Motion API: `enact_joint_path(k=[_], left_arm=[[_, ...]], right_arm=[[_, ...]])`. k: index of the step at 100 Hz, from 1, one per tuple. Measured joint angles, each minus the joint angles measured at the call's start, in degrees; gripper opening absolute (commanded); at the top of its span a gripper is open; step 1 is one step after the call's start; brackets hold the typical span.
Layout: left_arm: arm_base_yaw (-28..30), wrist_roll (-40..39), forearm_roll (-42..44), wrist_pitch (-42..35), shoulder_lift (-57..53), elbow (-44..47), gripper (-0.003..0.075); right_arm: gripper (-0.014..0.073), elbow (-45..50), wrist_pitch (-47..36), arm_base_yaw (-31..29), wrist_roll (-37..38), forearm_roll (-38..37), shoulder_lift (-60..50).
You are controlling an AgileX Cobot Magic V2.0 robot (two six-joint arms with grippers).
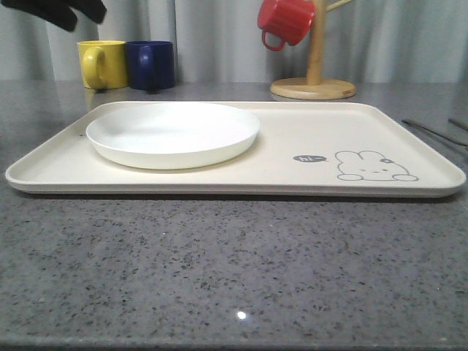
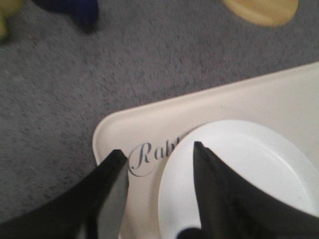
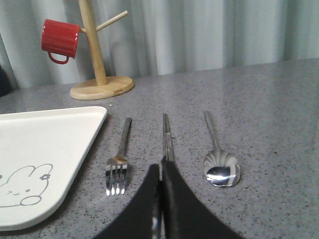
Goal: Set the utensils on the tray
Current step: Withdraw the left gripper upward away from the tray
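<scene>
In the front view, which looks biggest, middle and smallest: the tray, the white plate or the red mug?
1. tray: biggest, it spans nearly the full width.
2. white plate: middle, it lies on the tray.
3. red mug: smallest, though it hangs farther back and is cut off at the top.

Cream tray (image 1: pixel 307 124), grey rabbit drawing; white plate (image 1: pixel 172 134); red mug (image 1: pixel 285 20).

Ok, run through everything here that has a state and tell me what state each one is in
Left gripper: open, above the tray's corner.
Right gripper: shut on chopsticks.
Fork: flat on the table, off the tray.
Spoon: flat on the table, bowl up.
Tray: no utensils on it.
Plate: empty.
Red mug: hung on the wooden stand.
</scene>
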Motion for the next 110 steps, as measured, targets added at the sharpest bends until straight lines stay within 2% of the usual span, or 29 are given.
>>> enact_joint_path(k=[28,57,66,82,98,110], left_arm=[[0.0,0.0,1.4,-17.4,-24.6,21.9,0.0304],[0.0,0.0,1.6,-26.4,-48.6,41.7,0.0294],[0.0,0.0,2.4,-28.4,-53.7,46.3,0.0220],[0.0,0.0,2.6,-29.7,-56.8,51.2,-0.0019],[0.0,0.0,2.6,-31.1,-56.8,53.0,-0.0017],[0.0,0.0,2.6,-32.7,-56.8,53.1,-0.0017]], right_arm=[[-0.0069,0.0,0.0,0.0,0.0,0.0,0.0],[-0.0069,0.0,-1.3,0.0,0.0,0.0,0.0],[-0.0069,0.0,-2.7,0.0,0.0,0.0,0.0],[-0.0069,-2.0,-2.1,0.0,0.0,0.0,0.0],[-0.0069,-10.3,4.9,0.0,0.0,0.0,1.5],[-0.0069,-20.8,16.9,0.0,0.0,0.2,7.6]])
